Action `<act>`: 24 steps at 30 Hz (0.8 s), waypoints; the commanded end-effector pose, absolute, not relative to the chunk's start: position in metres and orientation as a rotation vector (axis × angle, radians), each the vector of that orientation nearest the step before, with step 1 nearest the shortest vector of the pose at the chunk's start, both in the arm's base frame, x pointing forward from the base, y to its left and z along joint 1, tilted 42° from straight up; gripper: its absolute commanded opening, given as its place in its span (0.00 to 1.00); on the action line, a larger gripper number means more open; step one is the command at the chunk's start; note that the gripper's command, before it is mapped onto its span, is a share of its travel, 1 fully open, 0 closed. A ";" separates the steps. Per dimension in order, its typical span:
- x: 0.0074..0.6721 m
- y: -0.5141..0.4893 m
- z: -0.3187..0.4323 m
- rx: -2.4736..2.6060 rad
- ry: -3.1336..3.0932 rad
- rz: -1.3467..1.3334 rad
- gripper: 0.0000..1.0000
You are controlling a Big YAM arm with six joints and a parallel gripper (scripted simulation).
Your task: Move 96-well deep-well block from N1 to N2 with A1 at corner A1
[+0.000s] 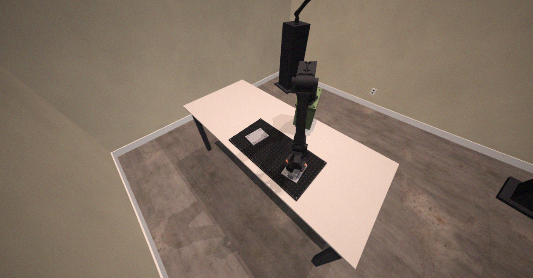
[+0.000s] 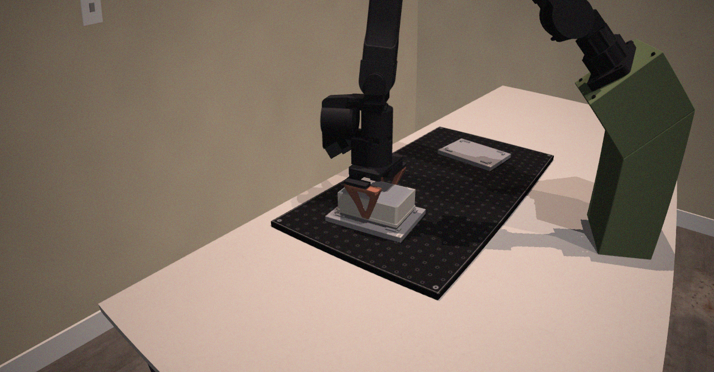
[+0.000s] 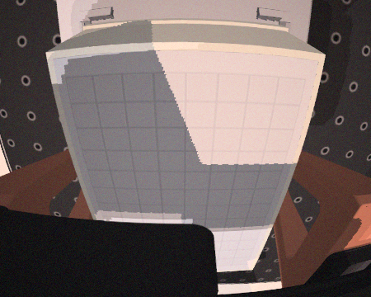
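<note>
The gripper (image 2: 375,190) pinches the gray deep-well block (image 2: 389,204) from both sides. The block sits on nest N2 (image 2: 406,227), far from nest N1 (image 2: 474,153) on the black board (image 2: 449,230).

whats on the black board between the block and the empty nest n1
Nothing: in the exterior view, only bare perforated board separates the deep-well block, gripped by the gripper, from nest N1.

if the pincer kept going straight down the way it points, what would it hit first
The block it is already shut on; its palm would press the block's top. Below that sits nest N2, then the black board.
</note>
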State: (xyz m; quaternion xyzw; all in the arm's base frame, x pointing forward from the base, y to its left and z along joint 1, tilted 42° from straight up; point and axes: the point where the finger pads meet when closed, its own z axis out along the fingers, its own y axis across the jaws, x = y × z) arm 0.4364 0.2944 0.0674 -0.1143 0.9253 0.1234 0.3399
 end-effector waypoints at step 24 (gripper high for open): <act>0.448 0.296 0.067 -0.298 2.391 0.322 0.00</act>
